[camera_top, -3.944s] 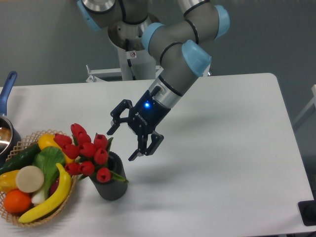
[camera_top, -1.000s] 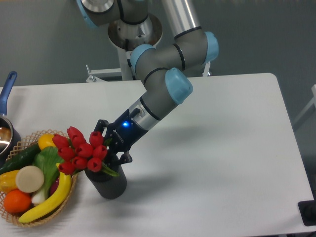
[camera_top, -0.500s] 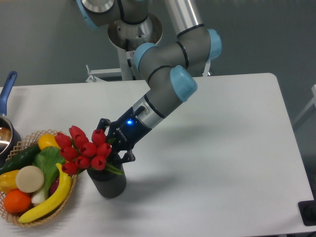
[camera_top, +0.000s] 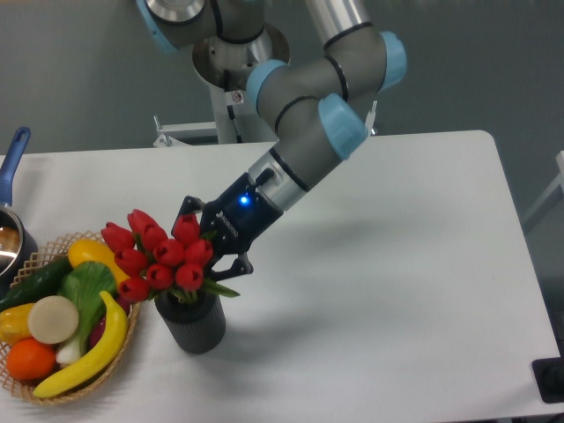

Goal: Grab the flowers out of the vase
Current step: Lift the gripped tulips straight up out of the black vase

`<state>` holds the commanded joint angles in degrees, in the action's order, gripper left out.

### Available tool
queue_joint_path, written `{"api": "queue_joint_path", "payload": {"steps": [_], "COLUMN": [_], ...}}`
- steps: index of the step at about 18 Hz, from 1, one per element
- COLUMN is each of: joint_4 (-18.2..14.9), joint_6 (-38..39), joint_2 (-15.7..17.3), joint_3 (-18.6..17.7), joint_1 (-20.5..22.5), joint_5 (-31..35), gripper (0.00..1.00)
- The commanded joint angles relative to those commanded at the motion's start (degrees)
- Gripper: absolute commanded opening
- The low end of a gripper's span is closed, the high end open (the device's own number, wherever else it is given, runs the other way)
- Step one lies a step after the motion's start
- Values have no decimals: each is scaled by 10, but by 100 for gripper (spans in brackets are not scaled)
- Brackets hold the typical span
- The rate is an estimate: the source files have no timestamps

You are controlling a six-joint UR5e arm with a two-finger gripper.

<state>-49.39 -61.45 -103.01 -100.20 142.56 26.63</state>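
Note:
The flowers (camera_top: 159, 254), a bunch of red tulip buds with green leaves, stand above the mouth of the vase (camera_top: 192, 322), a short dark grey ribbed cylinder near the table's front left. My gripper (camera_top: 209, 257) reaches in from the upper right and is shut on the bunch just under the buds, at its right side. The stems are mostly hidden behind the leaves and the vase rim; whether their ends are still inside the vase I cannot tell.
A wicker basket (camera_top: 53, 248) with fruit and vegetables sits just left of the vase, touching distance from the flowers. A blue-handled metal pot (camera_top: 11, 231) is at the far left edge. The white table (camera_top: 397, 291) stretches to the right.
The gripper came down from the right and closed on the bunch. Over the last second it has moved up and slightly right, lifting the flowers higher above the vase.

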Motion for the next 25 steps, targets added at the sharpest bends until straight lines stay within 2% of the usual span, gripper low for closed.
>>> {"api": "queue_joint_path", "payload": {"steps": [7, 15, 19, 22, 25], "joint_4": [0, 0, 0, -1, -1], "joint_6": [69, 146, 189, 191, 190], "joint_2": [39, 55, 62, 59, 61], "joint_3": [9, 40, 71, 90, 91], "joint_1": [0, -6, -8, -6, 7], "joint_5": [0, -35, -37, -37, -36], "gripper": [37, 37, 37, 37, 37]}}
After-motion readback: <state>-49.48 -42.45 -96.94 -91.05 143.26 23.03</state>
